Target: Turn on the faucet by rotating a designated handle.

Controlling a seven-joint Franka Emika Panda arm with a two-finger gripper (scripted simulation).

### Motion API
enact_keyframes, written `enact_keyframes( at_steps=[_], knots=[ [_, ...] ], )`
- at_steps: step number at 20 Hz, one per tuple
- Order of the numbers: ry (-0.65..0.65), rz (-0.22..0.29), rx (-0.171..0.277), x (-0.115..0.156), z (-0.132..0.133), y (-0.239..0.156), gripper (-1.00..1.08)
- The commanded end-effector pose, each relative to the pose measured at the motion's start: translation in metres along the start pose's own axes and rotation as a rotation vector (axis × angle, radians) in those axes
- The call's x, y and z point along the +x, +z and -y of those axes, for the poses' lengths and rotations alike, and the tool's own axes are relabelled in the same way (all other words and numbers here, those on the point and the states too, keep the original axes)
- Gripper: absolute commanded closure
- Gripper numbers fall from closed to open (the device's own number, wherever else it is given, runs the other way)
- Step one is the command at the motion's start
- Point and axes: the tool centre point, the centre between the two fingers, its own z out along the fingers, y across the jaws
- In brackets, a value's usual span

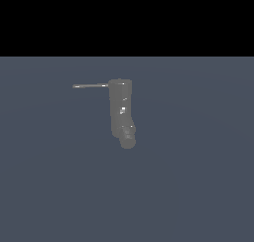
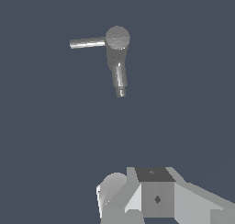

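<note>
Gripper: only grey blocky wrist hardware [image 2: 156,195] shows in the wrist view; fingertips are out of sight, so I cannot tell whether it is spread or clenched; it is well apart from the faucet.
Faucet [image 1: 120,107]: dark grey cylinder standing upright on the floor, stubby rounded spout [image 1: 127,137] angled out at its lower end.
Handle [image 1: 90,86]: thin light-grey rod projecting level from the cylinder's top toward the exterior view's left, untouched.
Floor [image 1: 198,186]: flat blue-grey surface.

Upright faucet [image 1: 120,107], sideways handle [image 1: 90,86]
</note>
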Motion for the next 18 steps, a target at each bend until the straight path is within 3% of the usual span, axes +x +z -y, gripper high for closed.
enact_keyframes(
  at_steps=[1, 9, 18],
  knots=[
    [0.000, 0.000, 0.000, 0.000, 0.000, 0.000, 1.08],
    [0.033, 0.002, 0.000, 0.003, 0.007, 0.007, 1.08],
    [0.148, 0.008, 0.001, 0.015, 0.033, 0.030, 1.08]
  ],
)
